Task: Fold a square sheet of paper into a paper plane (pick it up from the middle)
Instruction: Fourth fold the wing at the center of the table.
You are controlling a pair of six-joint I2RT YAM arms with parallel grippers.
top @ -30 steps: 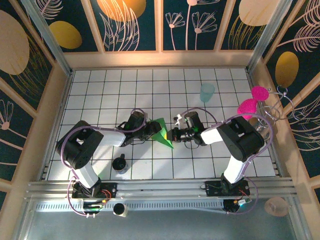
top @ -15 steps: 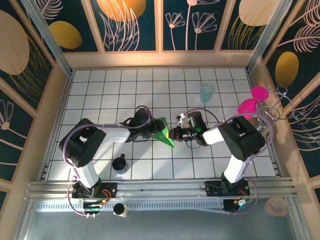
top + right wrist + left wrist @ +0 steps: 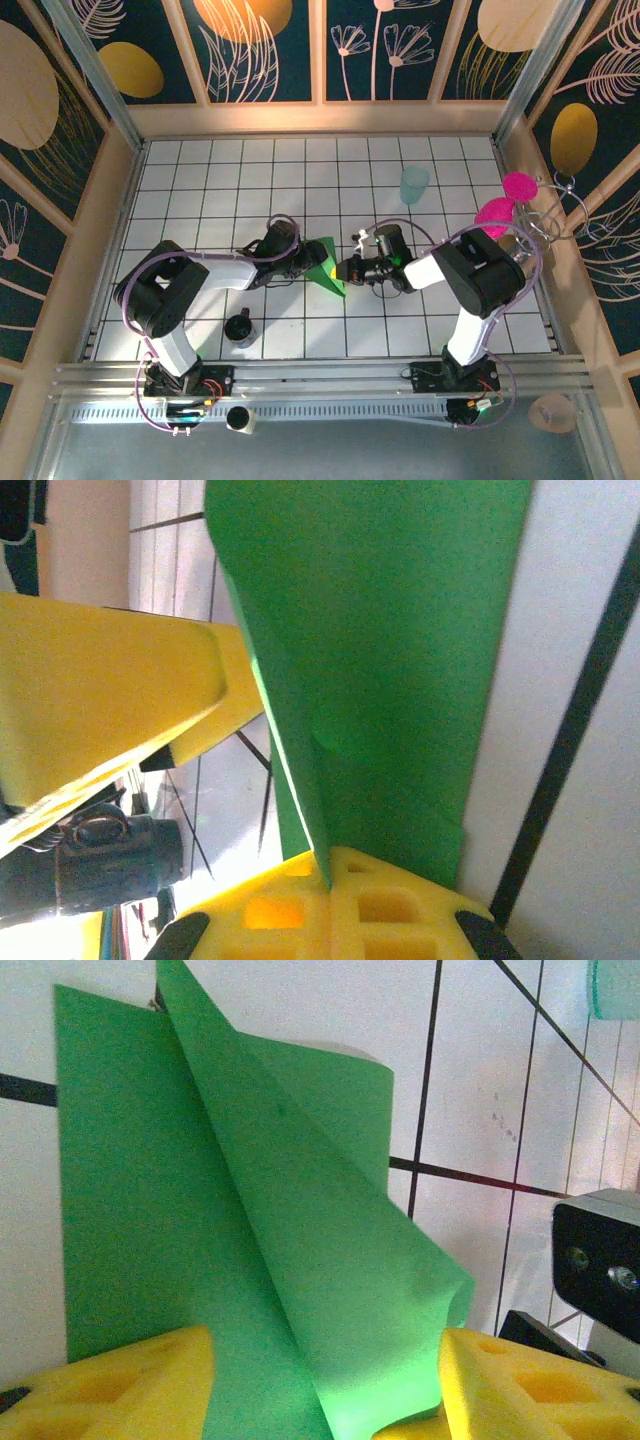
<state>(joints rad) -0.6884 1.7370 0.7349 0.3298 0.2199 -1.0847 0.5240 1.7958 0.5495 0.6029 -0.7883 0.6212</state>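
- A white table [image 3: 200, 170] with a black grid stands inside walls painted with leaves and flowers.
- The green paper [image 3: 326, 264], creased into a pointed shape with flaps, lies near the middle of the table, its tip toward 5 o'clock.
- The left gripper [image 3: 308, 262] is at 9 o'clock of the paper. Its yellow pads [image 3: 120, 1380] stand apart on both sides of a raised fold, not pressing it.
- The right gripper [image 3: 346, 271] is at 3 o'clock, clenched on the edge of the paper [image 3: 400, 630].
- A teal cup [image 3: 414, 184] stands at 1 o'clock, well apart.
- A black pot [image 3: 239, 328] stands at 7 o'clock.
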